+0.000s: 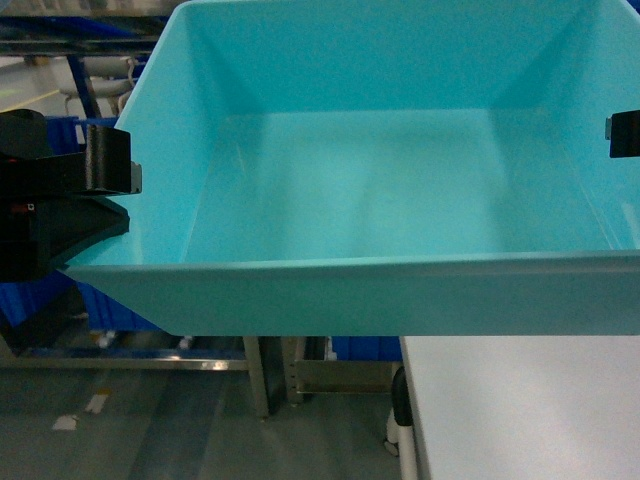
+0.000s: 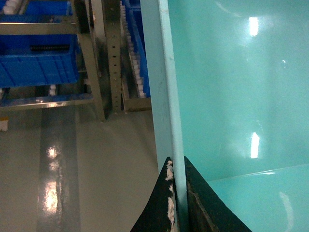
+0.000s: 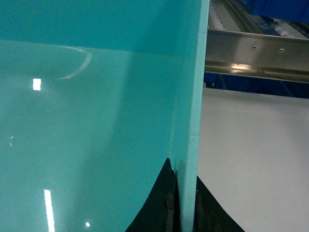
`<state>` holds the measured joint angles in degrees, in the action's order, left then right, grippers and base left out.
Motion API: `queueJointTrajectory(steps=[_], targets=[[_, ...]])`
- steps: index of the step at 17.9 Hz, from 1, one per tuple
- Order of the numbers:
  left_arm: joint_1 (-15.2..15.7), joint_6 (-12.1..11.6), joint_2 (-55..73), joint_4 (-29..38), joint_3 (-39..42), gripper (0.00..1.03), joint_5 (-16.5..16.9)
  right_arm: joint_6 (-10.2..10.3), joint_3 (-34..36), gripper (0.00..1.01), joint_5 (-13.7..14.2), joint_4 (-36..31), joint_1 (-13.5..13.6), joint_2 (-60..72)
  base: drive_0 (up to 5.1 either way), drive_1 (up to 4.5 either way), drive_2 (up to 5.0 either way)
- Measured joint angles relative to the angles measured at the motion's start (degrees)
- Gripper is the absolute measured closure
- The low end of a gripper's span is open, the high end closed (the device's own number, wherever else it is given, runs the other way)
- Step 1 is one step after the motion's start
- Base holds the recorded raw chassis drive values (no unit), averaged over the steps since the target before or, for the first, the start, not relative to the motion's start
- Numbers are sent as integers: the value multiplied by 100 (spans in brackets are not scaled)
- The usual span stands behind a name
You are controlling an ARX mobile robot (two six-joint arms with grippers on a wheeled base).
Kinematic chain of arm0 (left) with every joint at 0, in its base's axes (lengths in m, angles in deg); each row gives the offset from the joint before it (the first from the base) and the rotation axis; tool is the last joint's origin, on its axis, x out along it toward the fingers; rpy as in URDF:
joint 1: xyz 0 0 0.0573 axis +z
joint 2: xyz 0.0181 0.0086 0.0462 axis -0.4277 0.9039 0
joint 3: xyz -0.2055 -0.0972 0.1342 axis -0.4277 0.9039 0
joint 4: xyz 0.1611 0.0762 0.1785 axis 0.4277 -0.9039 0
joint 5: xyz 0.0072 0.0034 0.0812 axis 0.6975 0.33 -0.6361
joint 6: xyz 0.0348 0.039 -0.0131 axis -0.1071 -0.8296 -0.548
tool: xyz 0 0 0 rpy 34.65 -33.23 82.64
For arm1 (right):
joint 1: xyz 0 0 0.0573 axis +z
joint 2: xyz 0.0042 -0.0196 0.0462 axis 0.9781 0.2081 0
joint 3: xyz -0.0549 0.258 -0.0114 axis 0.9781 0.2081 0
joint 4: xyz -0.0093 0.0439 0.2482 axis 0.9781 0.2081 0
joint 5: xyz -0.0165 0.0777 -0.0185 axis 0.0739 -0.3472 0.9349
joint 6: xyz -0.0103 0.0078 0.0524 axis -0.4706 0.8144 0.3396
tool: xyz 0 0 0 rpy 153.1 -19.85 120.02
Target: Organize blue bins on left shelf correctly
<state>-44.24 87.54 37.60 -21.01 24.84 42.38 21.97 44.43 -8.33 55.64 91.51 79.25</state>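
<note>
The turquoise bin (image 1: 380, 190) fills the head view, carried in the air with its open side up and nothing inside. It hangs above the floor and over the far-left corner of the white surface (image 1: 520, 410), not yet on any shelf. Each arm pinches one side wall, likely because a tub this wide and thin-walled would tip or flex from a single grip. The left hand (image 1: 110, 160) is clamped on the rim at 9 o'clock; the right hand (image 1: 622, 135) is clamped on it at 3 o'clock.

The head view shows much of the left hand and only a sliver of the right. The left wrist view shows black fingers (image 2: 159, 208) on both faces of the wall, plus the steel shelf (image 2: 99, 63) with dark blue bins (image 2: 38, 67) and white rollers beyond. The right wrist view shows the matching pinch (image 3: 186, 212), with a steel rail (image 3: 256, 53) at 1 o'clock above the surface.
</note>
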Motion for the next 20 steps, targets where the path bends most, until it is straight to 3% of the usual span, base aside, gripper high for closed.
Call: queueJointTrajectory(steps=[20], targets=[[0, 0, -2, -7, 0, 101, 2, -15, 2, 99, 0, 0, 0, 0, -484, 354, 109]])
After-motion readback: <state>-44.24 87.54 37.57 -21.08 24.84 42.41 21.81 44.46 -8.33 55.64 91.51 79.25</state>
